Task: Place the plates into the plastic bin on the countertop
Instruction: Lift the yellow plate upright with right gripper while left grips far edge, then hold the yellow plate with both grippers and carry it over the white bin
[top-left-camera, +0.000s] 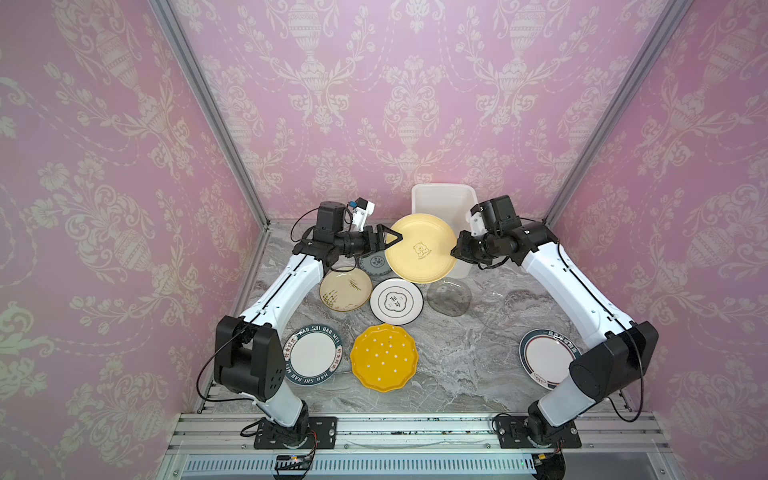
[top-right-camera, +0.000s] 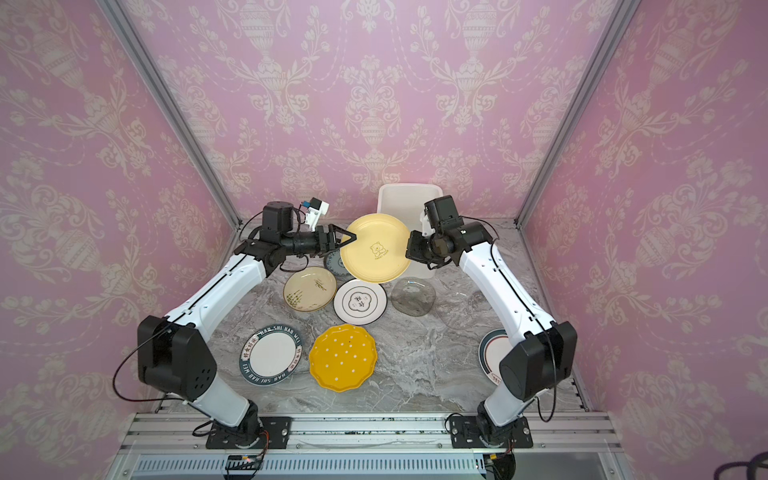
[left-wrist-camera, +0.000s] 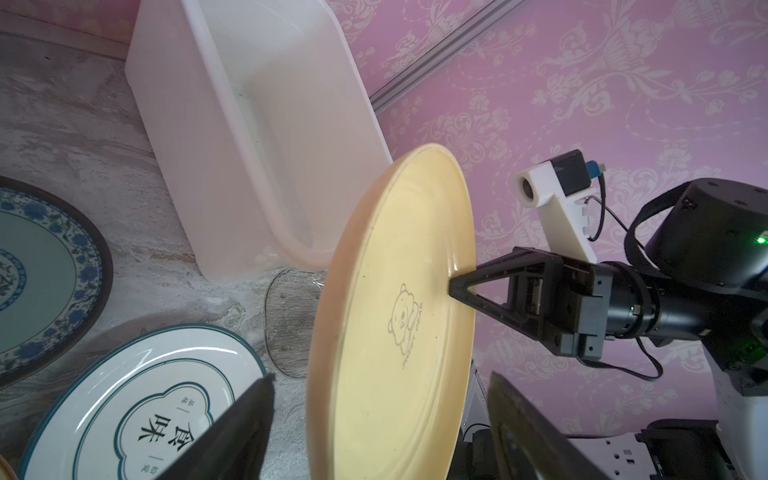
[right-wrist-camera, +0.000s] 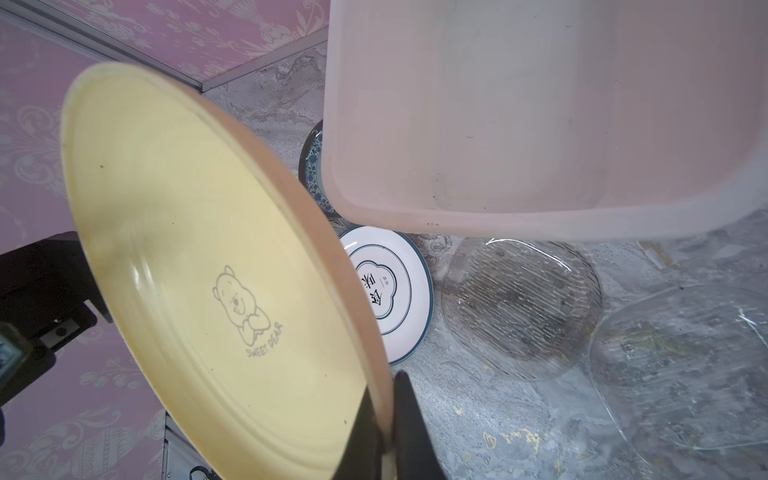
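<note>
Our left gripper (top-left-camera: 397, 240) gaped open; only our right gripper (right-wrist-camera: 388, 386) pinched the tilted bear plate (top-left-camera: 419, 249) by its rim, so it might slip.

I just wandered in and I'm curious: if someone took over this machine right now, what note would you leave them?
Right gripper: shut on the bear plate at its rim, holding it tilted in the air in front of the plastic bin.
Left gripper: open, jaws either side of that plate's opposite rim.
Done: no plate shows in the bin.
Left: the bear plate, then eight on the countertop: blue-patterned, cream, white dark-rimmed, clear glass, second clear glass, lettered-rim, yellow dotted, banded-rim by the right arm.
</note>
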